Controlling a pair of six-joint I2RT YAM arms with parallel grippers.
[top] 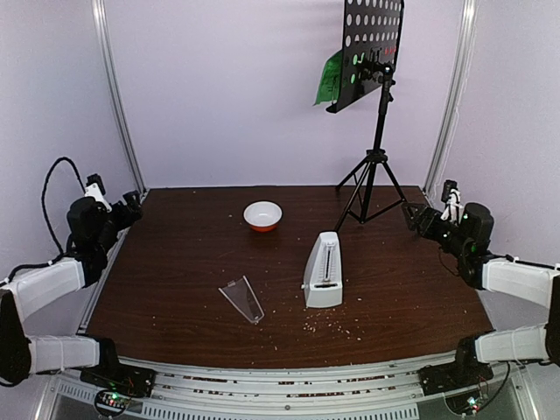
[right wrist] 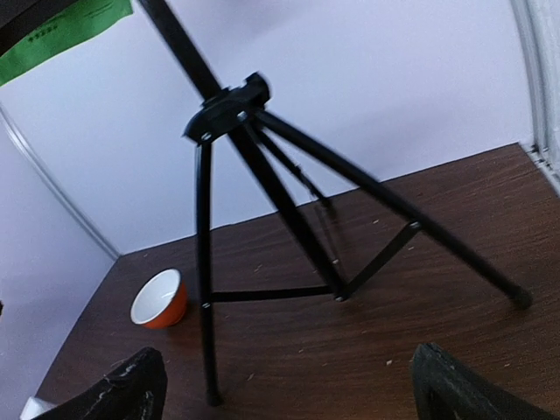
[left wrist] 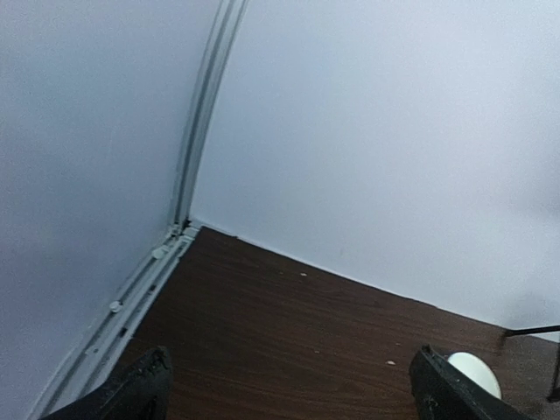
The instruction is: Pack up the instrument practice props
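Metronome (top: 324,271) and clear cover (top: 243,299) are seen apart on the table (top: 175,262), with left claw (top: 133,206) and right claw (top: 411,213) spread wide, empty.

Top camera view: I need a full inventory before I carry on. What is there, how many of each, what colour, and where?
metronome: one, white, upright, centre-right of the table
clear wedge cover: one, transparent, lying left of the metronome, apart from it
music stand: one, black, tripod at rear right, perforated desk on top
green page: one, on the stand's desk, sticking out at its left side
bowl: one, white inside, orange outside, rear centre
crumbs: many, pale, scattered mostly near the front
table: one, dark brown
left hand: open, empty, at left edge
right hand: open, empty, beside the tripod feet
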